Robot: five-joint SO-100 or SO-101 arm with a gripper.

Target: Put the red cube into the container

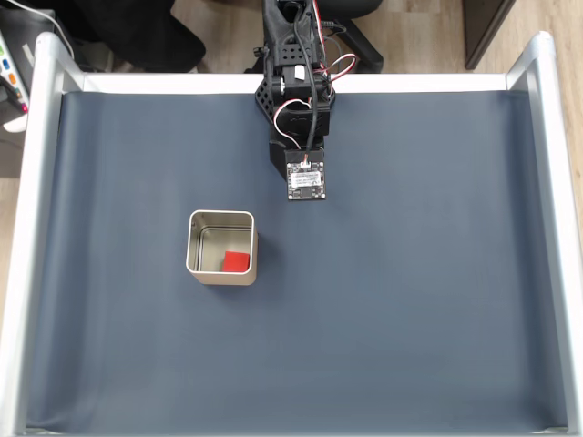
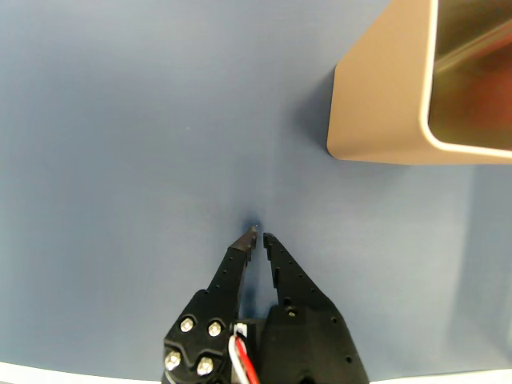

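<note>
In the wrist view the gripper [image 2: 260,237] hung over the dark blue mat [image 2: 144,144] with its jaws drawn nearly together, holding nothing. Beyond it, up and to the right, stood the container [image 2: 384,96], apart from the jaws. In the fixed view the red cube [image 1: 237,261] lay inside the container [image 1: 221,217], by its lower right wall, on the bench [image 1: 428,300], with the arm [image 1: 296,100] near the top edge.
</note>
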